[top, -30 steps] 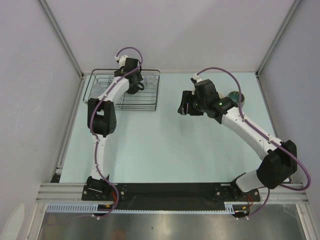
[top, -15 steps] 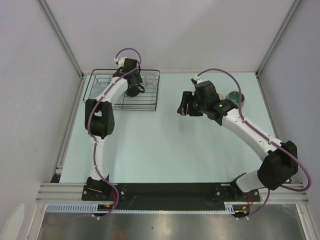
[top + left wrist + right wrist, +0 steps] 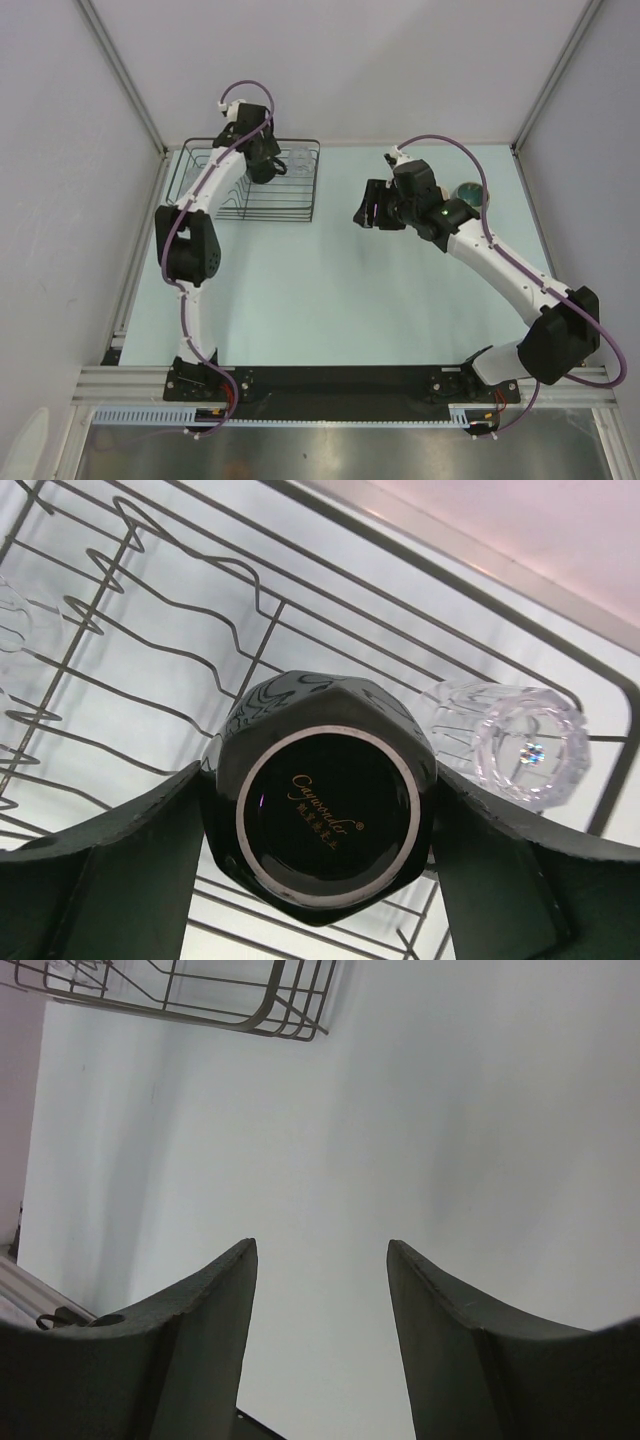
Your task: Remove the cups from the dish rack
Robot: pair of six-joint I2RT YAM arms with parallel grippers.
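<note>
Overhead, two robot arms reach out over a pale surface (image 3: 330, 300). The left arm stretches to the far left corner, where a black wire dish rack (image 3: 280, 217) sits. Its left claw (image 3: 264, 166) is over the back part of the rack. In the left wrist view, the claw's two dark fingers (image 3: 130, 870) press against opposite sides of a small black mug (image 3: 325, 810), gripping it. The mug's round base faces the camera. Just beside it, to the right, a clear glass tumbler (image 3: 525, 752) stands on the rack wires, also base toward the camera. The right claw (image 3: 320, 1250) hangs above bare surface near the middle, its fingers spread apart with nothing between them. Behind the right arm, a pale green-teal cup (image 3: 470, 192) stands on the surface, well apart from the rack.
</note>
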